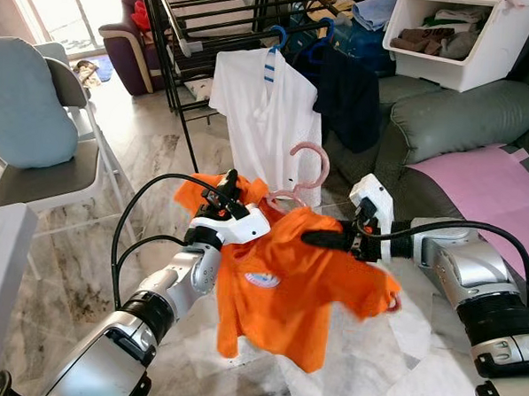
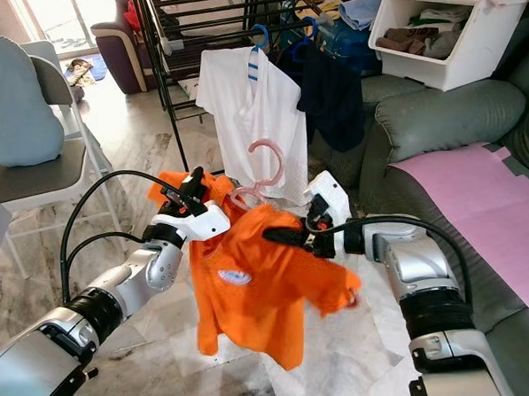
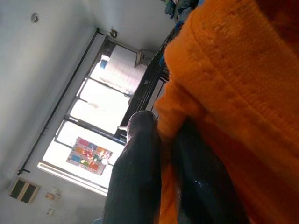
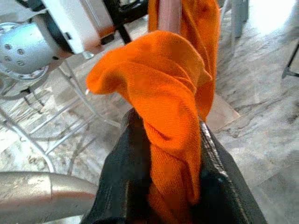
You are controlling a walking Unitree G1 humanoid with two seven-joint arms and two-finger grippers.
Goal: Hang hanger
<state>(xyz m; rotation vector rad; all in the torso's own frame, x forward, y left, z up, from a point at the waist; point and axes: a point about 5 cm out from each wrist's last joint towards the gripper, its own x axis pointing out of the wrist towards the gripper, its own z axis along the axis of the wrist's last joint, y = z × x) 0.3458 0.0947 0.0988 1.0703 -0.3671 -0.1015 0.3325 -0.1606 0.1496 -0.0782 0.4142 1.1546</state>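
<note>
An orange shirt (image 1: 291, 284) on a pink hanger (image 1: 303, 178) is held up short of the black drying rack (image 1: 211, 35), the left gripper (image 1: 225, 196) and right gripper (image 1: 320, 238) each clamped on fabric. The cloth could be pulled off the hanger by uneven tension. The chest logo cannot be read.

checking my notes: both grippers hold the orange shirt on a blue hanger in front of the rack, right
Not quite: the hanger in the orange shirt is pink, as the left eye view shows; the blue one carries the white shirt on the rack. The left gripper and right gripper do both hold the orange shirt.
</note>
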